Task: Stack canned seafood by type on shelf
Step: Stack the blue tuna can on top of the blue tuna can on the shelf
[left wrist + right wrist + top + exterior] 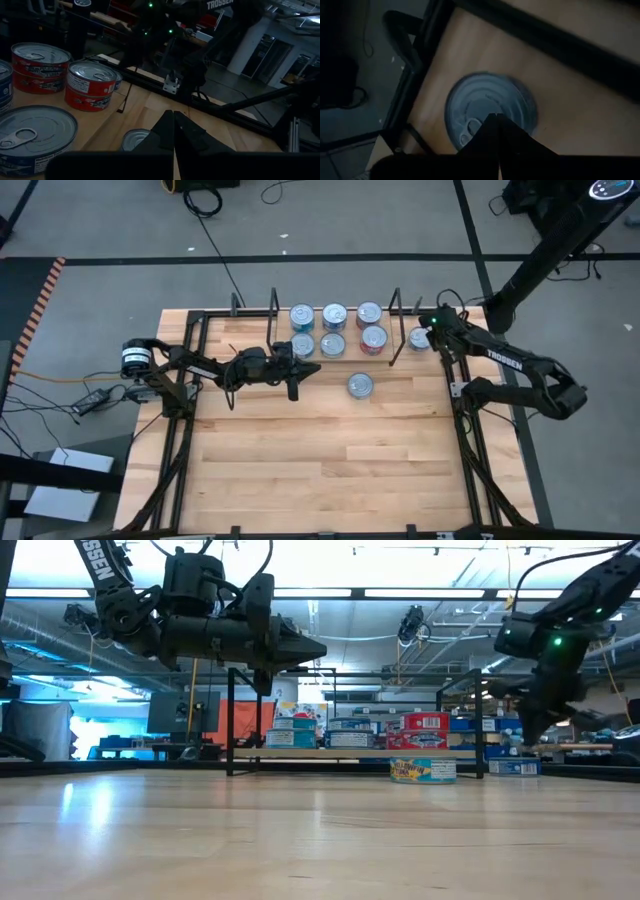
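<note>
Shelf holds more than six tins in two rows, beyond the left gripper fingertips, which are pressed closed, empty. One loose tin sits just beside them. Right gripper, closed, empty, hovers over a blue tin.

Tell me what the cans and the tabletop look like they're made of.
Cans: apparently metal, with shiny silver pull-tab lids that catch the light and printed blue, teal or red side labels, likely paper or lacquer. Tabletop: light wood in glued strips, butcher-block style, with visible grain, seams and a smooth, slightly glossy finish.
</note>
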`<act>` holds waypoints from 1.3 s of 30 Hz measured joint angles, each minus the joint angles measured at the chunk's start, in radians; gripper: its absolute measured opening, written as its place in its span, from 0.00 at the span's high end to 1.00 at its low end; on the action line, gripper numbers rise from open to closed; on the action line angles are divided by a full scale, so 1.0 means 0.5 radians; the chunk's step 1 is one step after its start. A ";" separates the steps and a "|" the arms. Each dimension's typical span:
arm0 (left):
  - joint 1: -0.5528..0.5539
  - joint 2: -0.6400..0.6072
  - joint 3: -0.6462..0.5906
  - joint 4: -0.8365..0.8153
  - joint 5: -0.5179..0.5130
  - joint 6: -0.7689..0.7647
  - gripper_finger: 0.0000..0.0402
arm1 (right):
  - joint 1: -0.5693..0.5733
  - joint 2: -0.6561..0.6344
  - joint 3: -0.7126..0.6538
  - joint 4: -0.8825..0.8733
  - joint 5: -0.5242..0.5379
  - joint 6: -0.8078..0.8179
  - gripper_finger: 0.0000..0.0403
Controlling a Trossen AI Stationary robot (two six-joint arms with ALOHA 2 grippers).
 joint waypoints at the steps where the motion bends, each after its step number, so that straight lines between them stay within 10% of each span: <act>1: 0.000 0.000 0.000 0.000 0.000 -0.001 0.99 | 0.010 0.029 0.000 0.011 -0.011 0.063 1.00; 14: 0.000 0.000 0.000 0.000 0.047 -0.053 0.99 | 0.183 0.252 0.008 0.023 -0.115 0.709 1.00; 39: 0.000 0.000 0.000 0.001 0.151 0.005 0.99 | 0.611 -0.104 -0.003 -0.582 -0.003 1.435 1.00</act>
